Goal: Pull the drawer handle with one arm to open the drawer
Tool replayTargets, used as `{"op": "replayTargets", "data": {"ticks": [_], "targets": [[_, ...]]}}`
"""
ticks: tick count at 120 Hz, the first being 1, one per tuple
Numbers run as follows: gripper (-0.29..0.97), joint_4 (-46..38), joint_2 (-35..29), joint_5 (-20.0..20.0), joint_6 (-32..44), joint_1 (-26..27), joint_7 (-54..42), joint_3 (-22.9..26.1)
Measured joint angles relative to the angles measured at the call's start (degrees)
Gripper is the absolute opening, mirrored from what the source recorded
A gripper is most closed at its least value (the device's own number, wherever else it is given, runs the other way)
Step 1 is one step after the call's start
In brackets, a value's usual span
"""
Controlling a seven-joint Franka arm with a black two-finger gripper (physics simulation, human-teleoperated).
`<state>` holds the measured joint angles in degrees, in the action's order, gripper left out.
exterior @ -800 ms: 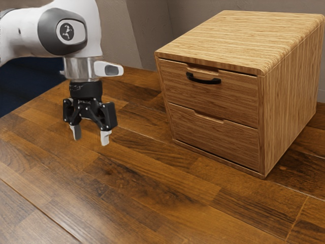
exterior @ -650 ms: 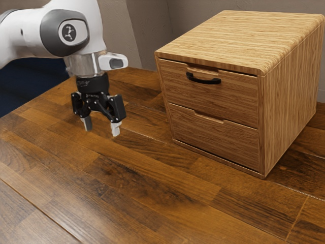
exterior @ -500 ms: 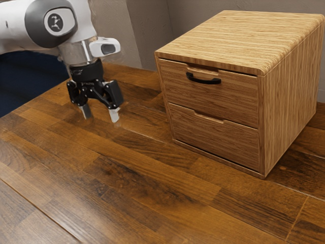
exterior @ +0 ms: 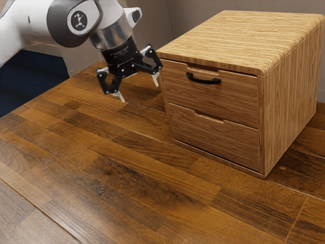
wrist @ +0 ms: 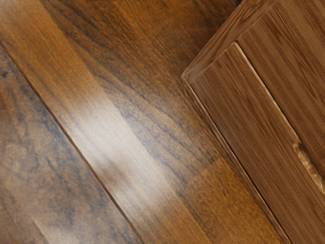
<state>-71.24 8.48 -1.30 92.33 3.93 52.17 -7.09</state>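
The black drawer handle sits high on the top drawer of the wooden cabinet, a thin, rigid bow standing proud of the panel. I judge it best pinched across its middle, and the drawer likely slides with modest resistance. The gripper hangs tilted beside the cabinet's front corner, above the table, fingers spread apart and empty.

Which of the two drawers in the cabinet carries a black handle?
The upper drawer: a black handle sits near its top edge. The lower drawer has a bare wooden front with no such handle.
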Motion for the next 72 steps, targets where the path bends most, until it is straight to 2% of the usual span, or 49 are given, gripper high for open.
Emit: {"op": "replayTargets", "data": {"ticks": [15,34,72], "targets": [[0.68,0.02,0.22,-0.21,2.53,-0.89,7.40,-0.27],[0.68,-0.04,0.13,-0.22,4.91,2.81,14.94,-0.25],[0.68,1.26,3.41,-2.51,11.44,3.72,26.28,0.15]]}}
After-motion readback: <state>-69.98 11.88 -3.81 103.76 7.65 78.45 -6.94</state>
